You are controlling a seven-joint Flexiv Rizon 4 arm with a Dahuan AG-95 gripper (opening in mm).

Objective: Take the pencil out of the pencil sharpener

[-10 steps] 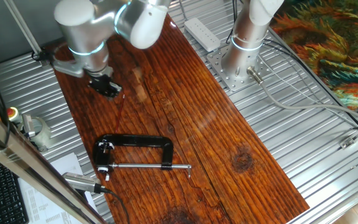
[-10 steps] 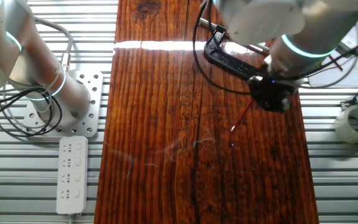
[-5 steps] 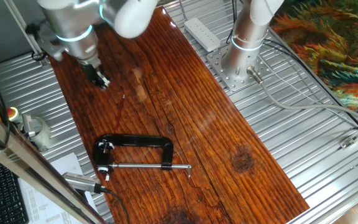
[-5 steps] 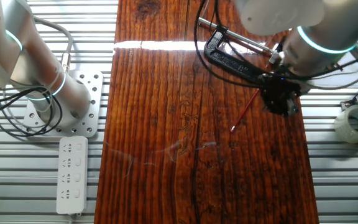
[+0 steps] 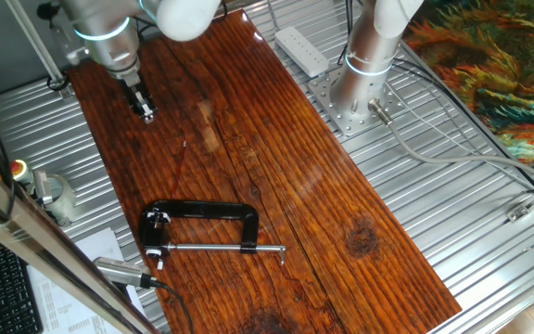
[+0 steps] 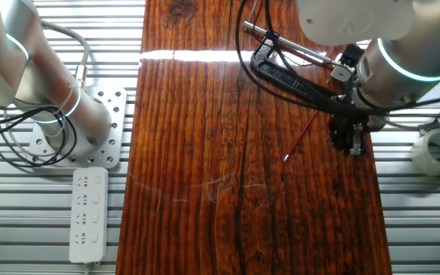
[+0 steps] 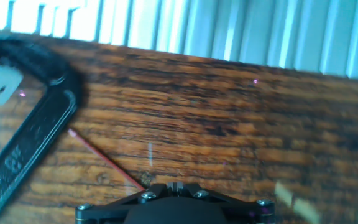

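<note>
The wooden board (image 6: 205,153) lies under the claw, and a descent that runs too deep can drive the fingertips into its surface, since the target barely rises above the wood. The black clamp (image 6: 289,72) lies on the board beyond the pencil as counted from the claw. A sweep toward it can catch its frame or its threaded rod and drag the whole clamp. The gripper (image 6: 352,145) hangs over the board near its edge and holds nothing. Its fingers are pressed together. The pencil (image 6: 301,136) lies flat and free on the board just beside the claw, between it and the clamp, and no sharpener can be made out on it. Being very thin and faint against the grain, it can roll away at a glancing touch or slip from an off-centre pinch.
</note>
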